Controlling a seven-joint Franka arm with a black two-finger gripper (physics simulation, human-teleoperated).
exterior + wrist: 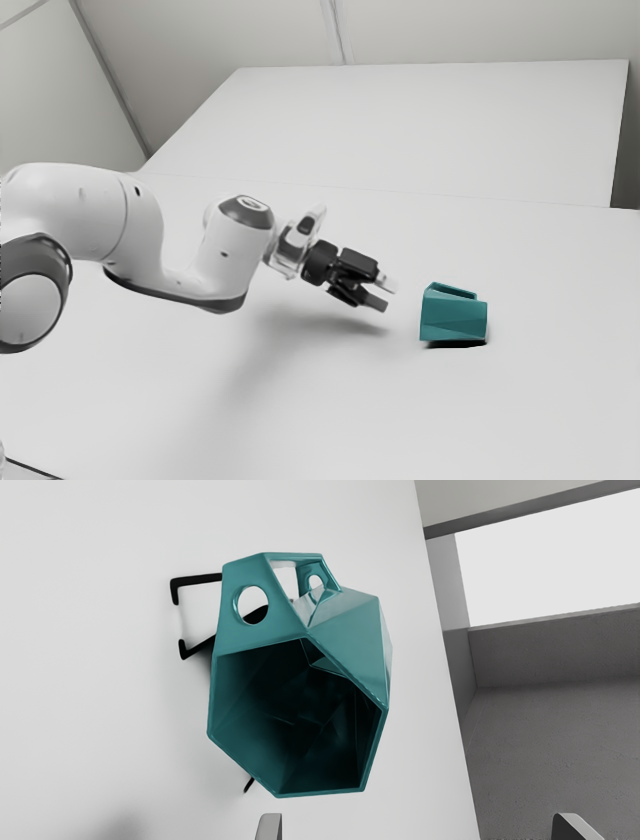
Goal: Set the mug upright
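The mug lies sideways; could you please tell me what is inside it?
Inside the mug, angled teal walls show; the deepest part is lost in shadow, so I cannot tell further.

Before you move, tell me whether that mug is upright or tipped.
Tipped: the teal mug lies on its side, its mouth toward my gripper.

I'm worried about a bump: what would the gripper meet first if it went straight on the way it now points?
Probably the teal mug, whose open mouth faces the gripper, though depth is unclear and it might slip past.
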